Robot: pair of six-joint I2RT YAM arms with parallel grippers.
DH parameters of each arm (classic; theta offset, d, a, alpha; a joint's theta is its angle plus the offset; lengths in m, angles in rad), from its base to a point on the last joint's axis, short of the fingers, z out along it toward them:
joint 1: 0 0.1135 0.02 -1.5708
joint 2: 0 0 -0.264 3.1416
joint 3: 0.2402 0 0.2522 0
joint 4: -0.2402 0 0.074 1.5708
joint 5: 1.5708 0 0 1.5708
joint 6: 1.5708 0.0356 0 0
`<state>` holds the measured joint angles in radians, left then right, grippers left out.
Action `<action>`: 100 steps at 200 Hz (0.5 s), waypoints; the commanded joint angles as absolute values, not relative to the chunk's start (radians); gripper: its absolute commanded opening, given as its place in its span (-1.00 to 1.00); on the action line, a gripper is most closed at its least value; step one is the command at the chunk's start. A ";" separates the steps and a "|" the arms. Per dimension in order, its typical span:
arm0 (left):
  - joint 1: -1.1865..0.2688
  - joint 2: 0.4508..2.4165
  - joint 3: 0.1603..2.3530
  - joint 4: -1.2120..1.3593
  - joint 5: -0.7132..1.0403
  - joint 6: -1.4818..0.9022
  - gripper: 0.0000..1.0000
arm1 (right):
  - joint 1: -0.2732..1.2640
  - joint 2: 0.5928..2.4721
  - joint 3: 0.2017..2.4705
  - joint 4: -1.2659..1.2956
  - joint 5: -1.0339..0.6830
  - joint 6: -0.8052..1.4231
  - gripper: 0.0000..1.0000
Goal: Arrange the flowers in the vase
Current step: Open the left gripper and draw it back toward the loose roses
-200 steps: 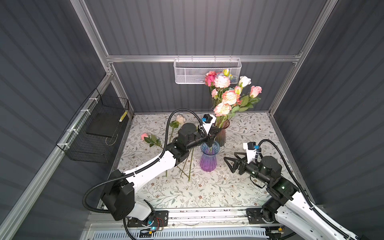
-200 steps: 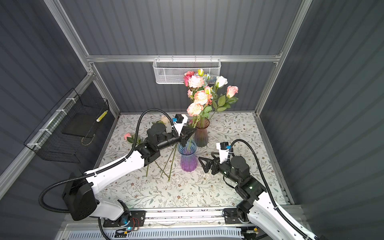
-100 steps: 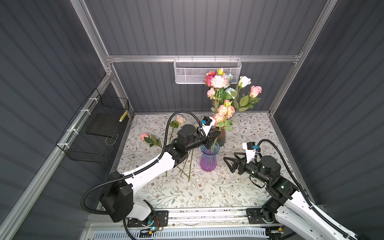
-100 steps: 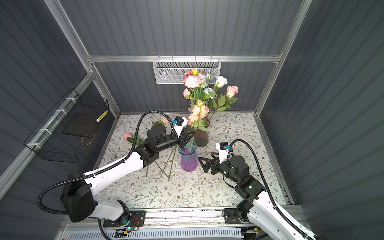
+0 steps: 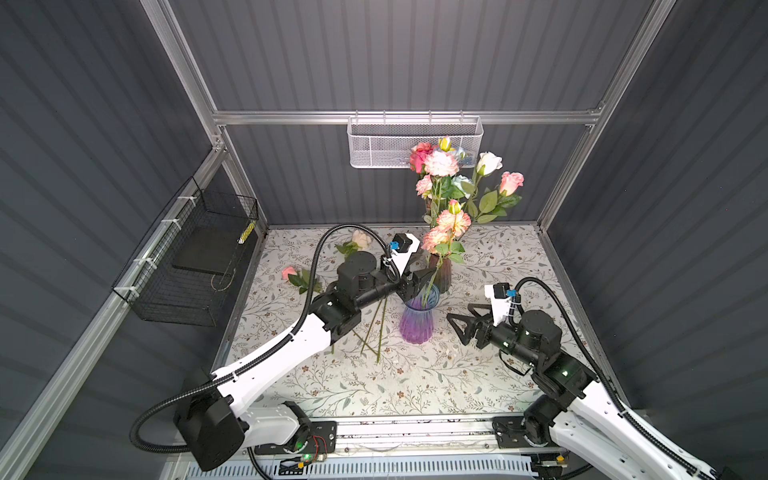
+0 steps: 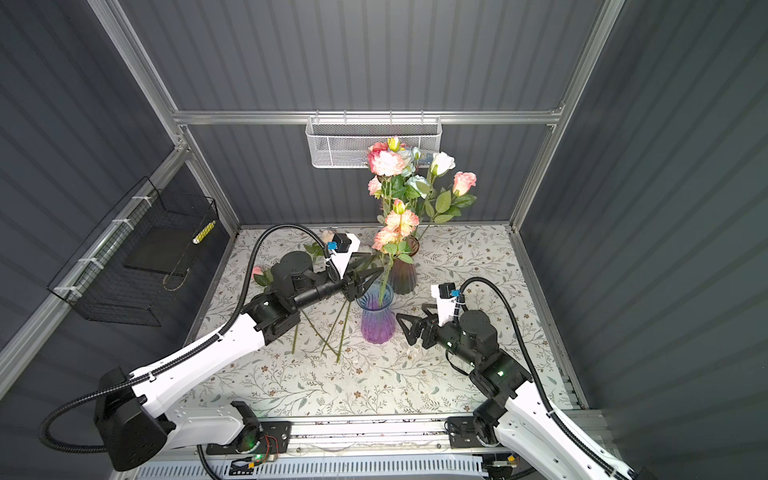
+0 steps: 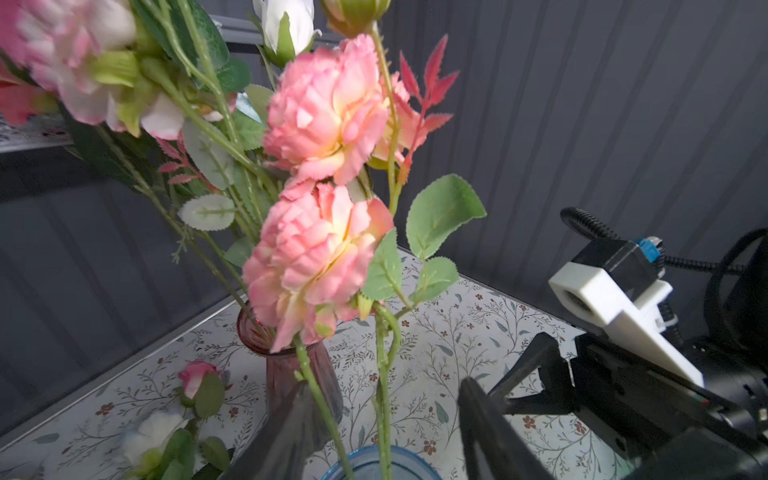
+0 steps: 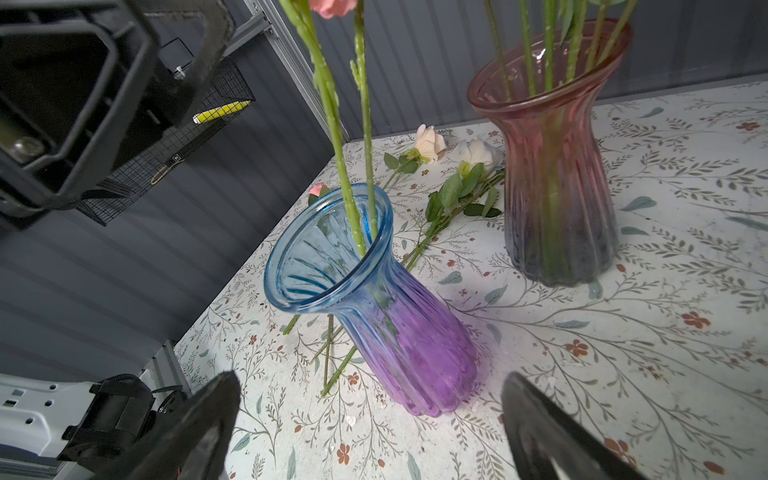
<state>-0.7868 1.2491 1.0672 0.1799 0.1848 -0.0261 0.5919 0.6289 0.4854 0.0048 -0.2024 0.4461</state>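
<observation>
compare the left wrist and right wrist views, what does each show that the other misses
Only left wrist: the white bud and the right arm's white camera mount. Only right wrist: the purple base of the blue vase and the wire basket. Both: the blue vase's rim, the pink vase, and two stems standing in the blue vase.

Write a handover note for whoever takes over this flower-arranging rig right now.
Left gripper: open, at the rim of the blue-to-purple glass vase, around the coral two-bloom stem standing in it.
Right gripper: open, empty, beside that vase.
Done: a bunch fills the pink glass vase behind.
To do: lying on the floral-print table: pink bud, cream bloom, white bloom.
</observation>
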 commanded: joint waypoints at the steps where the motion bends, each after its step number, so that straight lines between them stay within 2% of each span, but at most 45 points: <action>1: -0.791 1.173 1.037 0.102 0.083 -0.001 0.40 | 0.594 0.627 0.518 -0.001 -0.211 0.433 0.98; 33: -0.792 1.068 0.885 0.118 -0.255 -0.086 0.73 | 0.594 0.620 0.517 -0.005 -0.212 0.440 0.97; 56: -0.786 1.047 0.811 0.032 -0.479 -0.168 0.73 | 0.594 0.611 0.510 -0.012 -0.213 0.442 0.95; 68: -0.763 1.059 0.794 -0.027 -0.540 -0.219 0.64 | 0.595 0.608 0.502 -0.010 -0.210 0.441 0.93; 84: -0.676 1.088 0.791 -0.105 -0.510 -0.315 0.48 | 0.594 0.609 0.500 -0.015 -0.210 0.435 0.87; 100: -0.548 1.127 0.802 -0.184 -0.452 -0.460 0.07 | 0.594 0.617 0.505 -0.028 -0.209 0.422 0.69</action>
